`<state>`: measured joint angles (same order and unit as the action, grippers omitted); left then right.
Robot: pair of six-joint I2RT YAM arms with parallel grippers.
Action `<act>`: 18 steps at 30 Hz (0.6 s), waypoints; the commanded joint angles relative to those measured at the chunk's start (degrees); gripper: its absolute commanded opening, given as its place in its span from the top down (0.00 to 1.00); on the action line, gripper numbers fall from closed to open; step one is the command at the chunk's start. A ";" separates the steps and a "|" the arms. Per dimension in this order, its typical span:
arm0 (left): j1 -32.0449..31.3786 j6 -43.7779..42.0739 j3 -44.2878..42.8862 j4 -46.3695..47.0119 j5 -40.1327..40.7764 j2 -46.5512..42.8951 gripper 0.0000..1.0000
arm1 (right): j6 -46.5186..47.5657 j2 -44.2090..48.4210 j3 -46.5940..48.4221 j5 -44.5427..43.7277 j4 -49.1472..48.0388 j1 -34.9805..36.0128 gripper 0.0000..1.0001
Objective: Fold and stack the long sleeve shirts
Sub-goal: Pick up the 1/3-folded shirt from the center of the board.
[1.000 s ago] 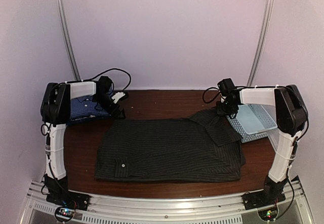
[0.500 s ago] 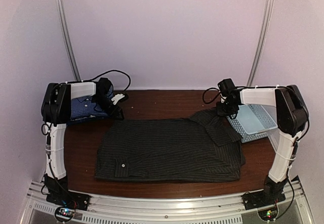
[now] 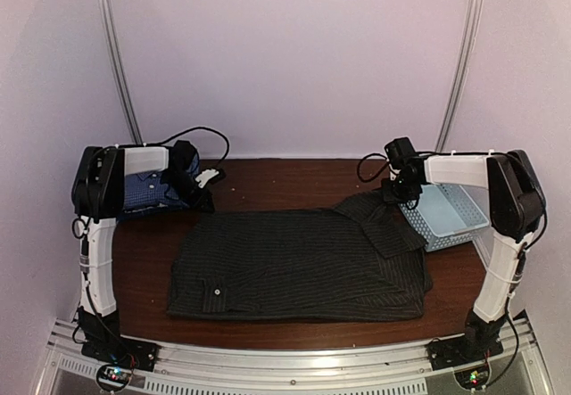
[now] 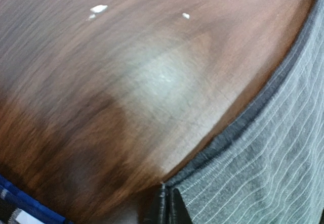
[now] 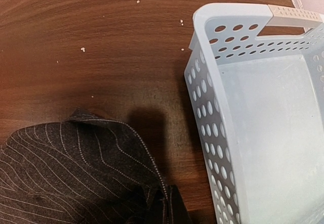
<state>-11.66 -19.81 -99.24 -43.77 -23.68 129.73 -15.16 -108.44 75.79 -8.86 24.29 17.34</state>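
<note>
Left pincer (image 4: 166,208) now closed on shirt (image 4: 263,173)

My work table (image 3: 285,176) is dark reddish-brown wood grain and fills the middle of the scene. A plain pale lilac wall (image 3: 285,56) rises behind its far edge. Two thin silver poles curve up that wall, one at far left (image 3: 114,56) and one at far right (image 3: 465,56). A ribbed aluminium rail (image 3: 294,366) runs along the near edge. Soft light leaves a pale glare (image 4: 162,75) on the wood, where a few white crumbs (image 5: 83,49) lie.
</note>
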 commanded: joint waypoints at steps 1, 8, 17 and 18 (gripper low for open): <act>0.32 1.95 1.14 -0.97 -0.33 -5.24 1.00 | 0.28 3.22 -0.20 0.16 1.51 0.15 1.00; -0.70 6.55 7.97 1.81 4.81 -16.11 1.00 | 0.04 7.16 -2.21 3.67 4.02 0.15 1.00; -7.60 10.82 19.13 5.00 16.34 -27.48 1.00 | -0.22 19.52 -8.98 13.89 6.76 0.63 1.00; -8.19 11.30 20.31 5.03 17.48 -28.38 1.00 | -0.22 21.12 -9.45 15.09 7.42 0.73 1.00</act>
<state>-17.56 -11.46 -83.00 -40.82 -13.47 104.03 -15.22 -93.23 68.27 0.08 29.10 17.54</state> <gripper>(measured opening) 0.013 0.007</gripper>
